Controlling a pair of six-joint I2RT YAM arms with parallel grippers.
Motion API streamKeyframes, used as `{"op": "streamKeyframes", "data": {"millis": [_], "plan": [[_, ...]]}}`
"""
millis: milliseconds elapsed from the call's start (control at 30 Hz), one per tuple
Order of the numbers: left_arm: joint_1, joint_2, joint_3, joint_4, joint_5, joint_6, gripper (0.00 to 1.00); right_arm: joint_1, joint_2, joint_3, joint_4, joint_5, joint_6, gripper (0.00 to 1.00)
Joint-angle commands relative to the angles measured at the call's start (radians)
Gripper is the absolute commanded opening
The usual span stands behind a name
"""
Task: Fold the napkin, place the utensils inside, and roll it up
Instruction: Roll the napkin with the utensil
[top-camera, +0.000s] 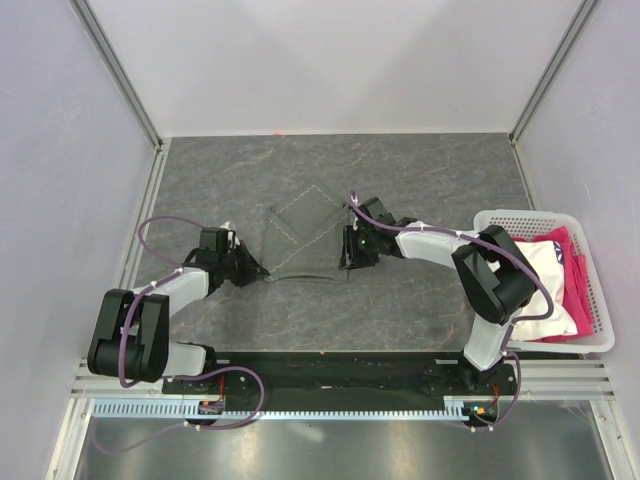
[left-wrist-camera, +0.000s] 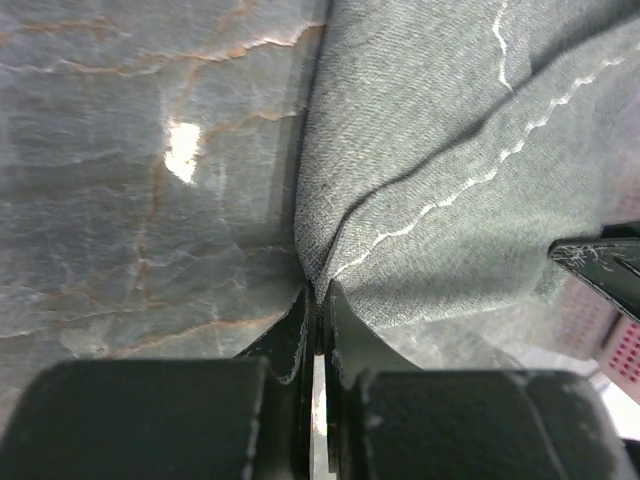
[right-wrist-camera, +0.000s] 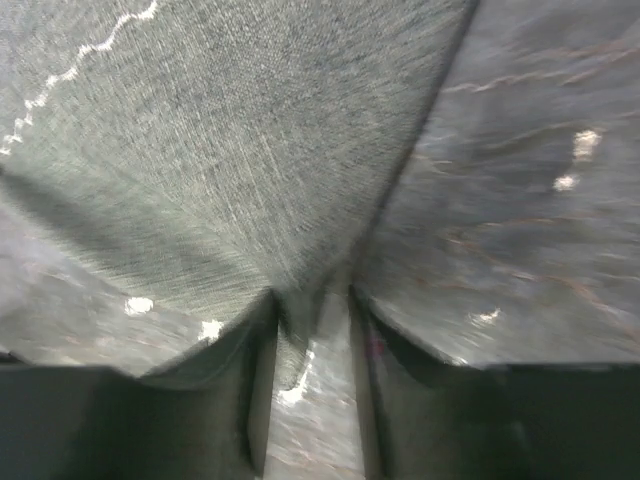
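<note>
The napkin (top-camera: 305, 232) lies on the table (top-camera: 420, 180) well to the left of the basket (top-camera: 525, 213) in the top view, with a hemmed flap turned up in a diamond shape. The utensils do not show in any view.

The left gripper (left-wrist-camera: 318, 295) sits at the napkin corner farthest from the basket, clenched hard on a thin pinch of cloth right at its fingertips. The right gripper (right-wrist-camera: 312, 300) is at the corner nearest the basket. Its jaws stand apart, with the tip of the cloth lying in the gap between them. That view is blurred, so I cannot tell whether the tip clings to one finger.

The main risk is an uneven pull. With only the far corner gripped, any lift or drag by the left arm would likely swing the whole napkin round and skew the fold line. The pinch is shallow, so a firm tug could slide the hem out. On the basket side, the loose tip could catch on a finger as the arm rises and flip the corner over.
</note>
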Motion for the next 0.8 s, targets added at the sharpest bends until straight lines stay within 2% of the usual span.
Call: {"op": "streamKeyframes", "data": {"millis": [0,100,133,267,500,600,767], "plan": [[-0.005,0.003,0.086,-0.102,0.061,-0.001,0.02,-0.007,-0.113,0.075,-0.109,0.125,-0.133,0.49],[-0.003,0.003,0.146,-0.171,0.099,0.01,0.02,0.017,-0.189,0.077,-0.106,0.205,-0.222,0.61],[-0.003,0.006,0.172,-0.185,0.115,0.014,0.02,0.054,-0.204,0.077,-0.096,0.227,-0.25,0.63],[0.0,0.041,0.229,-0.256,0.185,0.031,0.02,0.224,-0.252,0.063,-0.032,0.481,-0.411,0.69],[0.032,0.101,0.271,-0.279,0.316,0.027,0.02,0.509,-0.2,0.035,0.201,0.714,-0.534,0.71],[0.049,0.107,0.274,-0.277,0.336,0.027,0.02,0.584,-0.145,0.038,0.296,0.777,-0.584,0.71],[0.07,0.122,0.272,-0.281,0.375,0.027,0.02,0.657,-0.016,0.058,0.353,0.857,-0.67,0.71]]}}
